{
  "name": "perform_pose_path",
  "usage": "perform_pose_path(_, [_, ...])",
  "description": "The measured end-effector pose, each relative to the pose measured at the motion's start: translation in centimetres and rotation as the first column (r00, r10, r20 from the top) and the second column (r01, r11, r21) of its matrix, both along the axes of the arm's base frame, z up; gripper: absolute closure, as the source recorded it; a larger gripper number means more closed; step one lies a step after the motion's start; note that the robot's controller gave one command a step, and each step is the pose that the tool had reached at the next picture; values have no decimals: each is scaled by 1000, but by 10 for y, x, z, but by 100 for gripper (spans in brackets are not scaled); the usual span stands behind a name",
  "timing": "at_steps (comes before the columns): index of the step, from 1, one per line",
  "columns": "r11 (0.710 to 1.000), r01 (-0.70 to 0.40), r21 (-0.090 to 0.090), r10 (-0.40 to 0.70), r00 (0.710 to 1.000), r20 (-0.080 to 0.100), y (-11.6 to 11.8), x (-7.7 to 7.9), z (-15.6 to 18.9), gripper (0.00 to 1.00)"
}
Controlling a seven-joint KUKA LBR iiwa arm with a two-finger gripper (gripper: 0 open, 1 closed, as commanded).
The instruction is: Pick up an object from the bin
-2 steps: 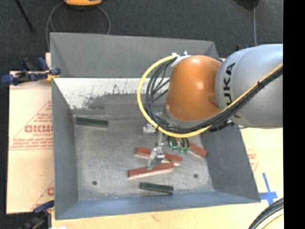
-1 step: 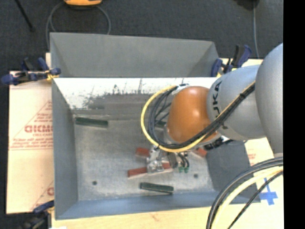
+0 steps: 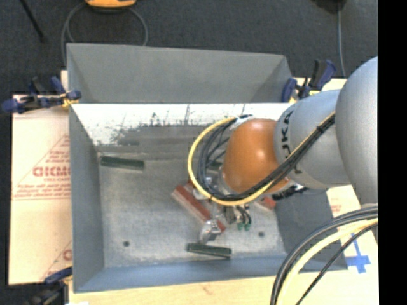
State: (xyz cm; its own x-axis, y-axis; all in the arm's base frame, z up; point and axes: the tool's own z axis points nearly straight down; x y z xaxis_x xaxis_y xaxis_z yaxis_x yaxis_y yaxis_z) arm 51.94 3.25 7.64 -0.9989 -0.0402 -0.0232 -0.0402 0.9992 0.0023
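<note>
The gripper (image 3: 212,229) is seen low in the bin (image 3: 84,196), under the orange cover (image 3: 251,154) of the wrist, a little right of the middle of the floor and nearer to the front wall. How far it is open cannot be told, because the wrist and its cables hide it, and nothing can be seen held in it.

Just beside the gripper, towards the left wall, a reddish-brown flat piece (image 3: 189,200) lies slanted on the floor. This is judged to be the thing nearest to be picked. It is judged to be light and stiff, probably with a smooth face. Since it lies flat, it should be taken across its narrow width, by the two long edges, and not by the flat face.

Just in front of the gripper, close to the front wall, a near dark green bar (image 3: 208,250) lies flat. It looks thin and rigid, so it may be hard to get under.

By count there are at least two reddish-brown pieces and two dark green bars. The far dark green bar (image 3: 122,162) lies well apart, towards the back left corner.
</note>
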Motion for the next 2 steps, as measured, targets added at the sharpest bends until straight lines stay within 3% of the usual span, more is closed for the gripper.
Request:
perform_pose_path(1, [1000, 2, 0, -2, 1000, -16, 0, -2, 3, 100])
perform_pose_path(2, [1000, 2, 0, -2, 1000, -16, 0, -2, 3, 100])
